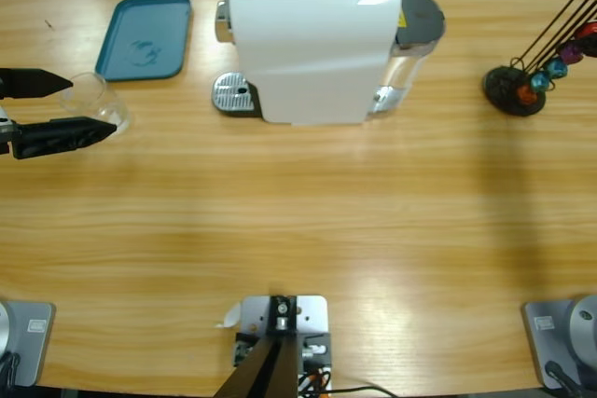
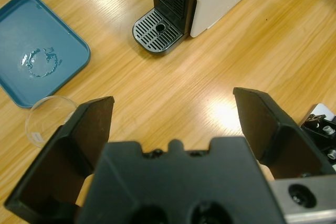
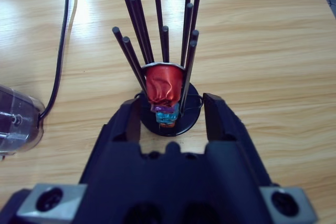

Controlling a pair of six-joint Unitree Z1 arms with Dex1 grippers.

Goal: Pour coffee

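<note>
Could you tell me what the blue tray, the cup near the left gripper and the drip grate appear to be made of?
Blue tray: probably matte plastic, with moulded rounded rim. Cup: clear glass or plastic, wood showing through. Drip grate: looks like shiny metal or chromed plastic, slotted and reflective.

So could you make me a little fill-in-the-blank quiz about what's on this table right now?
1. The clear glass cup sits near the open jaws of the ____ gripper.
2. The teal tray lies to the ____ of the white coffee machine in the high view.
3. The right gripper faces a black rack holding a ____ capsule on top.

Missing words: left; left; red
</note>
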